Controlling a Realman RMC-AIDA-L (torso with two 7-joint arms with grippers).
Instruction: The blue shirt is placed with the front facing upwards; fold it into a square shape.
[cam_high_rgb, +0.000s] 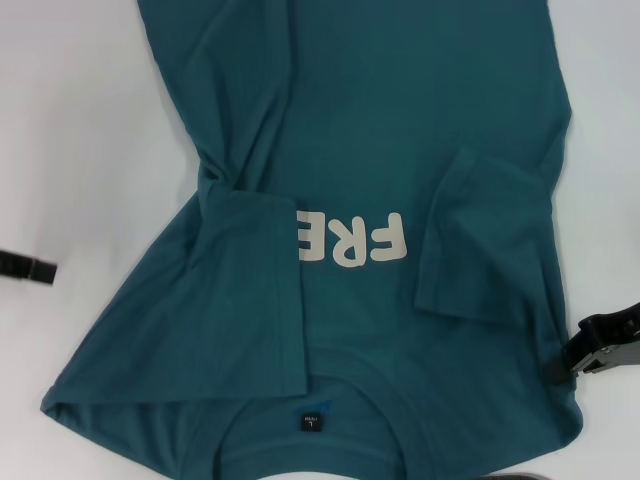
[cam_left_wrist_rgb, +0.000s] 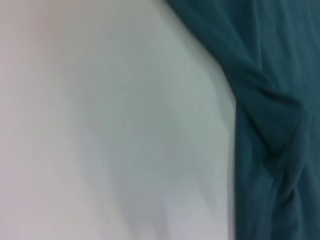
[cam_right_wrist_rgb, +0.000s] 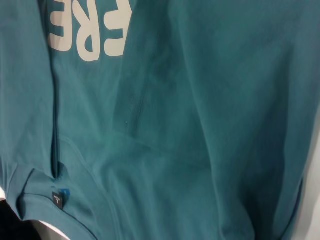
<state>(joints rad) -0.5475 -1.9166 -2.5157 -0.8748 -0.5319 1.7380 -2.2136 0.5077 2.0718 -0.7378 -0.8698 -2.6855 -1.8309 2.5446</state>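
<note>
The blue shirt (cam_high_rgb: 370, 130) lies front up on the white table, its collar toward me and a small dark label (cam_high_rgb: 312, 421) inside it. Both sleeves are folded inward over the chest. The left sleeve (cam_high_rgb: 255, 290) covers part of the white letters (cam_high_rgb: 350, 242); the right sleeve (cam_high_rgb: 480, 240) lies beside them. My left gripper (cam_high_rgb: 40, 270) hovers over bare table, apart from the shirt's left side. My right gripper (cam_high_rgb: 565, 360) touches the shirt's right edge near the shoulder. The right wrist view shows the shirt (cam_right_wrist_rgb: 200, 125), its letters (cam_right_wrist_rgb: 90, 30) and label (cam_right_wrist_rgb: 58, 200).
White table (cam_high_rgb: 80, 120) shows on both sides of the shirt. In the left wrist view the table (cam_left_wrist_rgb: 100, 125) fills most of the picture, with a wrinkled shirt edge (cam_left_wrist_rgb: 270, 100) along one side.
</note>
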